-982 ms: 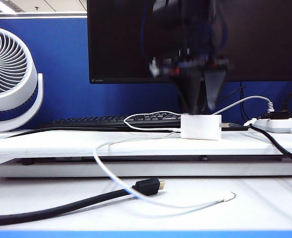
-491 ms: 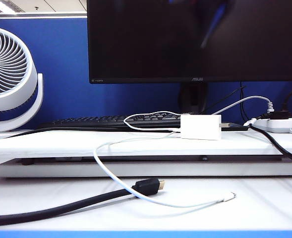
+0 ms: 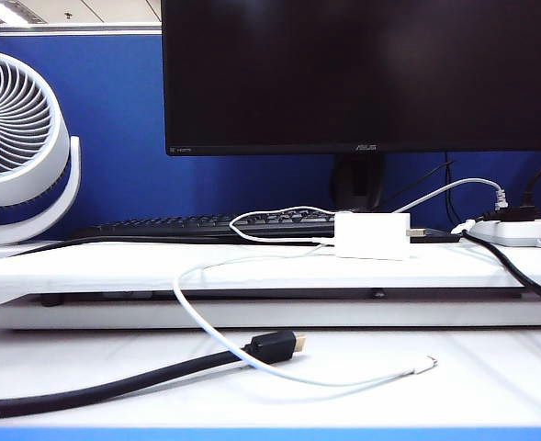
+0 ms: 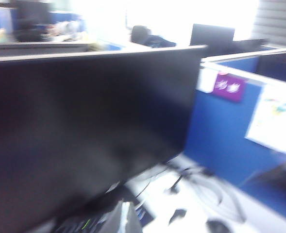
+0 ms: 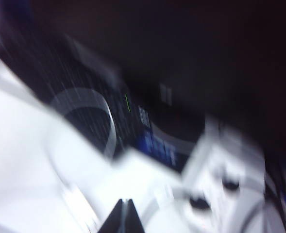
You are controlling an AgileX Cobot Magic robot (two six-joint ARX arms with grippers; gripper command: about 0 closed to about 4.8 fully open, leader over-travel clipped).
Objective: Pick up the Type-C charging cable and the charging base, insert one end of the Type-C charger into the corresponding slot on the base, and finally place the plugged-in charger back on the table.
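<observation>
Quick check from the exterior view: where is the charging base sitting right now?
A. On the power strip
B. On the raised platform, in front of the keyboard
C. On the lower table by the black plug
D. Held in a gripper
B: the charging base rests on the raised platform, with no gripper in that view.

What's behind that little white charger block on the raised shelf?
Behind the charging base lie a black keyboard and the monitor's stand. The block hides the keyboard's right end and the stand's foot.

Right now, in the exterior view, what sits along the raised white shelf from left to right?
Round white desk fan → black keyboard → small glossy white charging base → long flat white power strip.
</observation>
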